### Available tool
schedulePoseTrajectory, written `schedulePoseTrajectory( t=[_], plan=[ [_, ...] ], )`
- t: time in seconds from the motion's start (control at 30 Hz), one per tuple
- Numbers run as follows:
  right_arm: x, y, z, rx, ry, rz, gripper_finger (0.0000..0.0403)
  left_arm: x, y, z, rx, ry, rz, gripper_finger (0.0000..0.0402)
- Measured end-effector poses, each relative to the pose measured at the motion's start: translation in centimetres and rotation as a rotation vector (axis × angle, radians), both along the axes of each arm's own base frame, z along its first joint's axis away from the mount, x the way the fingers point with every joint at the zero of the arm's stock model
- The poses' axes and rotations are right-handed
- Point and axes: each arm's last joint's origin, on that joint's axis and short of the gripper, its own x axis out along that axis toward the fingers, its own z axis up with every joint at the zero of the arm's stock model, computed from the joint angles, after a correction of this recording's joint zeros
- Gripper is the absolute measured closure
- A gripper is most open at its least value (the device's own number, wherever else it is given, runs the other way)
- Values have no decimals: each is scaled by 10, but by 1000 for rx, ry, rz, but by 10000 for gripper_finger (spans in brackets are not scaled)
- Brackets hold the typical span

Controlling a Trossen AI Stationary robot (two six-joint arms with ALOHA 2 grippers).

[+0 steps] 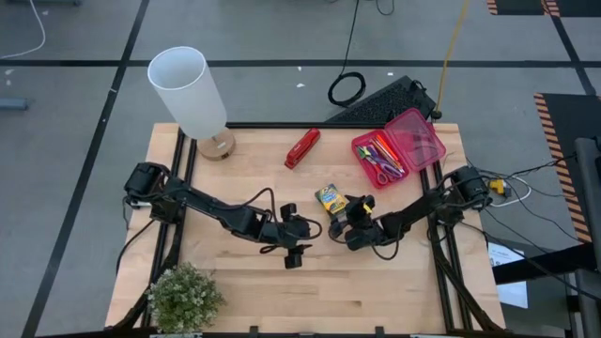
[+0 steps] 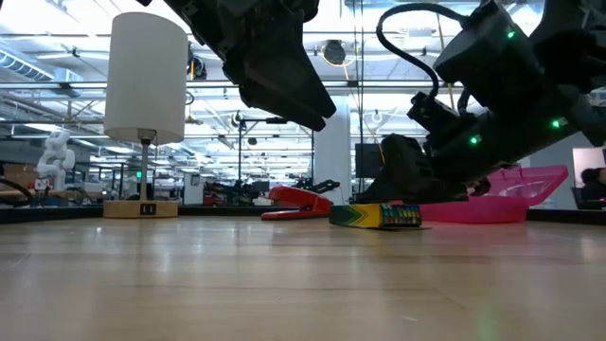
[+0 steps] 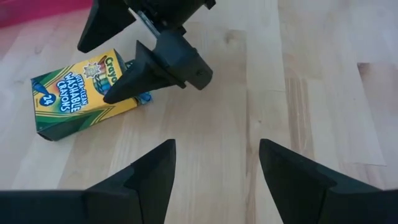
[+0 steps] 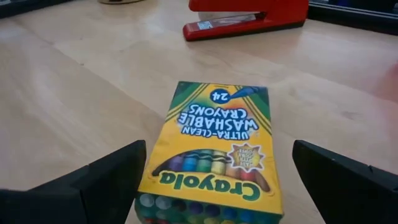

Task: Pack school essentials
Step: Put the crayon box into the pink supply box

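Spanning the middle of the high view, the wooden table carries every item in the scene. A white-shaded lamp stands at the far left corner on a round wooden base, and a small potted plant sits at the near left edge. The pink plastic box lies open near the far right corner, its clear lid tilted back, with scissors and other coloured stationery inside. A red stapler lies on the table between the lamp and the pink box, well apart from both. The green-yellow crayon box lies flat on the table near the centre, just in front of the pink box and not inside it. The right end effector is low over the table just beside the crayon box; in the right wrist view its two fingers stand wide apart with the crayon box between and ahead of them, not touching it. The left end effector hovers near the table centre, slightly nearer the front edge, fingers spread and holding nothing; its wrist view shows the crayon box and the right end effector beyond.
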Motion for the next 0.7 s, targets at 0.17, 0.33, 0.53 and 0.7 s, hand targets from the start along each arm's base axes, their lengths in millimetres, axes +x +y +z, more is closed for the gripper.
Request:
schedulePoseTrajectory(
  t=[0.17,0.33,0.53,0.7],
  plan=[
    [1,-3,0,37,-12,-5,3,0,0,0,0,-1,0,167],
    [2,-4,-1,73,-4,17,3,0,0,0,-1,-2,0,167],
    [2,-3,-1,63,14,35,3,0,0,0,-1,-2,1,167],
    [2,-3,0,64,32,61,3,0,0,0,-2,-2,1,167]
  ],
)
